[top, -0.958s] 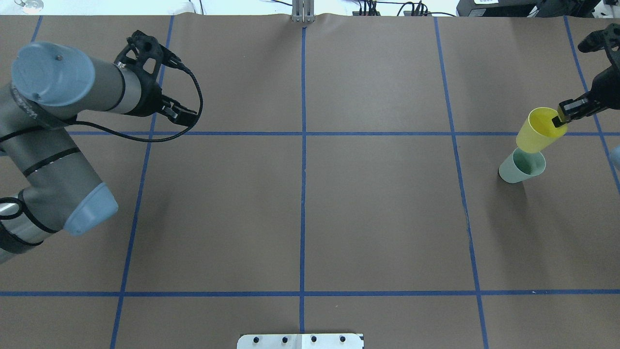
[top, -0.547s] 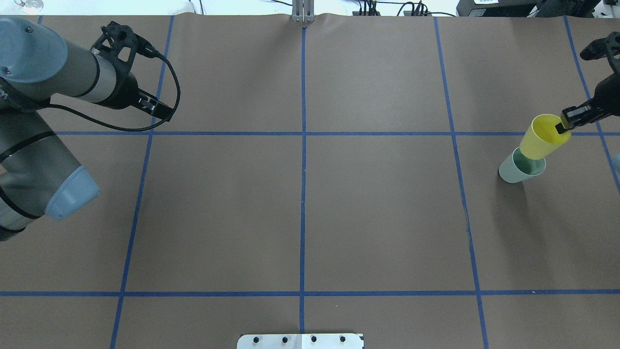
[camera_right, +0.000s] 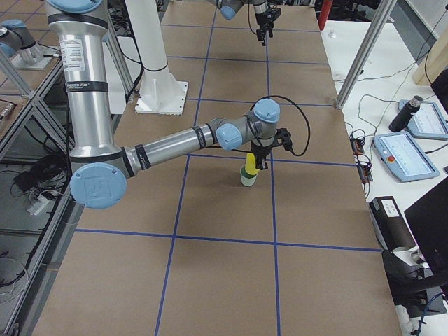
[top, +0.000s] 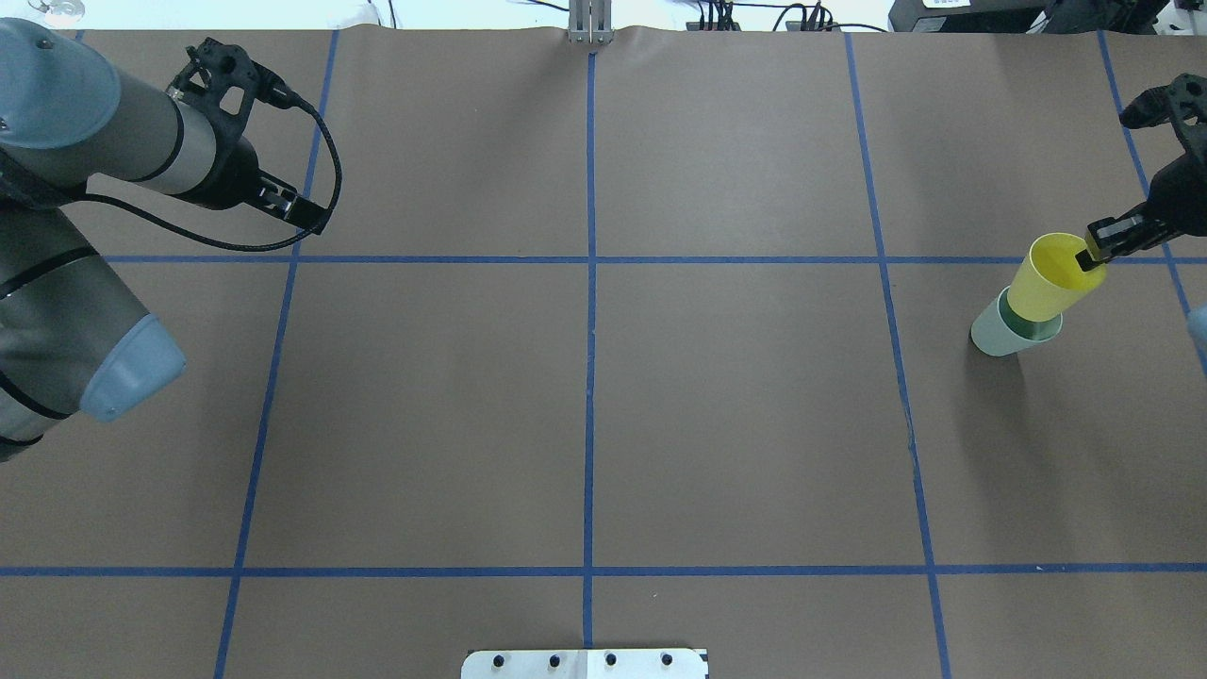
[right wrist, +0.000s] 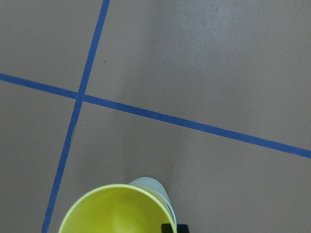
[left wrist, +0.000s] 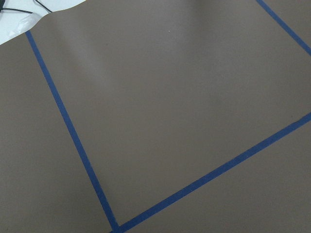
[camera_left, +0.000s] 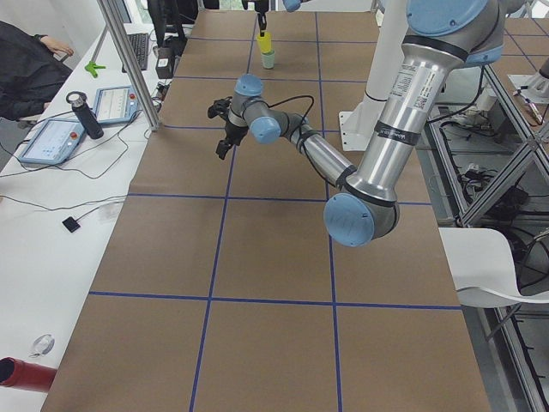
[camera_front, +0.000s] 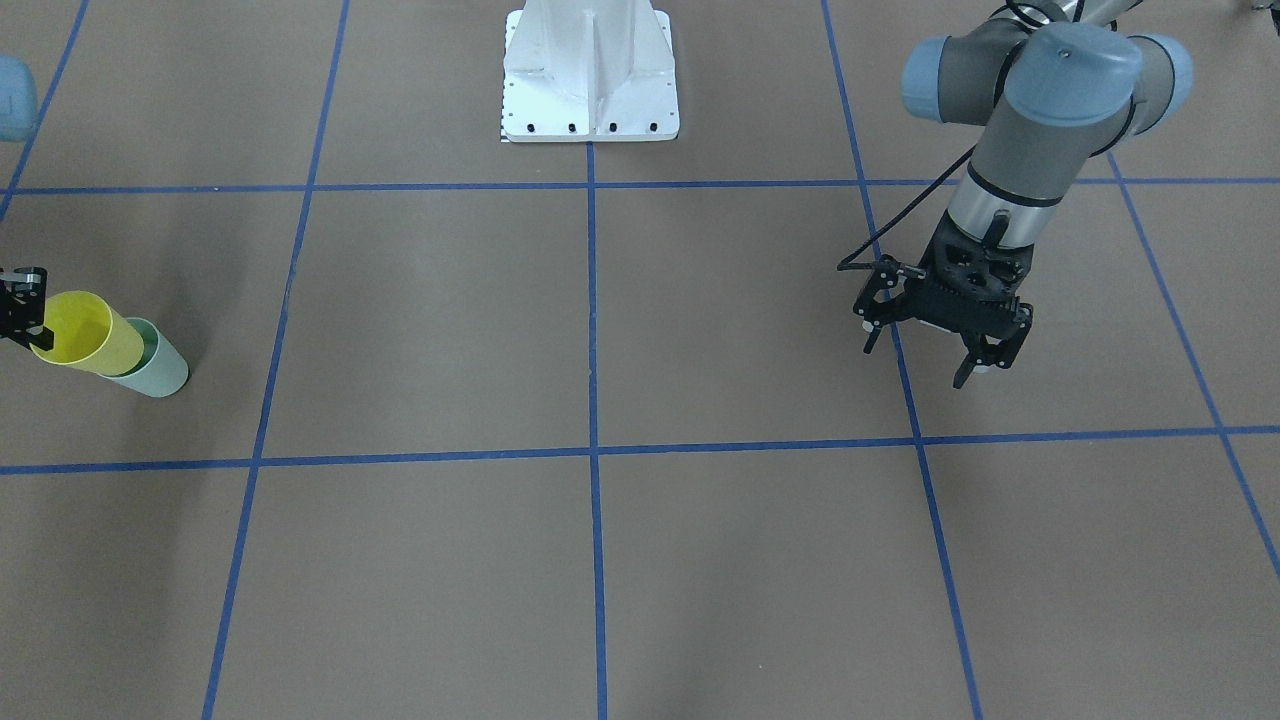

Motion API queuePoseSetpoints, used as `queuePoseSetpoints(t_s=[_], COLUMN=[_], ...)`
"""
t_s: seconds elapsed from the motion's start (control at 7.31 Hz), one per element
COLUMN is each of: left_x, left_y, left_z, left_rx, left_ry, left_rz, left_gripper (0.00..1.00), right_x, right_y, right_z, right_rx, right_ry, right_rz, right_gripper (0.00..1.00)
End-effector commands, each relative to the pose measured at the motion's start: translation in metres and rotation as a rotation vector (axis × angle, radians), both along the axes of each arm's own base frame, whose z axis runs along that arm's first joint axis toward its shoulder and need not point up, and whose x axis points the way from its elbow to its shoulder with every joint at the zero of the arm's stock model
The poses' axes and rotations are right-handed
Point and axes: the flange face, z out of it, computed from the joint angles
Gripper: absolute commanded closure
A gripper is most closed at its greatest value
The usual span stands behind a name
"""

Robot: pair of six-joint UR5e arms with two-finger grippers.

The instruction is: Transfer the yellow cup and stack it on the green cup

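Observation:
The yellow cup (top: 1049, 275) hangs tilted with its base inside the mouth of the green cup (top: 992, 336), which stands on the brown table at the far right. My right gripper (top: 1094, 252) is shut on the yellow cup's right rim, one finger inside it. In the right wrist view the yellow cup (right wrist: 112, 211) fills the bottom edge, with the green cup (right wrist: 156, 188) peeking out behind it. The front view shows the yellow cup (camera_front: 82, 332) nested at a slant in the green cup (camera_front: 162, 374). My left gripper (camera_front: 915, 366) hovers open and holds nothing, far across the table.
Blue tape lines divide the brown table into squares. The white robot base (camera_front: 590, 80) stands at the table's robot side. A side desk along the far edge carries tablets (camera_left: 53, 137) and a bottle (camera_left: 81, 113), and a person (camera_left: 26, 69) sits there.
The right gripper has slightly shifted the yellow cup, whose base sits inside the green cup's mouth. The left arm has drawn back toward the table's left far corner.

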Motion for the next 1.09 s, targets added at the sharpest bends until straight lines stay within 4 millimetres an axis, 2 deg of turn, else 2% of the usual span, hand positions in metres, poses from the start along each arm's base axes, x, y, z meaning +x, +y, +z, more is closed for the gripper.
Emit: queuePoseSetpoints(t_s=[0.0, 0.55, 0.68, 0.82, 0.96], left_x=[-0.0008, -0.0014, -0.0022, -0.0030, -0.0025], left_y=[-0.0002, -0.0010, -0.0015, -0.0019, -0.0025], left_z=[0.0007, 0.0014, 0.0014, 0.0014, 0.0028], left_rx=[-0.001, 0.000, 0.001, 0.001, -0.001], left_ry=[0.000, -0.003, -0.003, -0.003, -0.005], left_rz=[-0.001, 0.000, -0.001, -0.003, -0.003], left_gripper=[0.00, 0.00, 0.00, 0.00, 0.00], right_x=[-0.0072, -0.0126, -0.0127, -0.0128, -0.0135], right_y=[0.0036, 0.0050, 0.0049, 0.0045, 0.0042], right_z=[0.0037, 0.0084, 0.0091, 0.0114, 0.0132], right_rx=[-0.008, -0.016, -0.017, -0.021, -0.023], right_ry=[0.005, 0.010, 0.011, 0.013, 0.018], right_rz=[-0.015, -0.025, -0.025, -0.025, -0.025], right_gripper=[1.00, 1.00, 0.96, 0.60, 0.01])
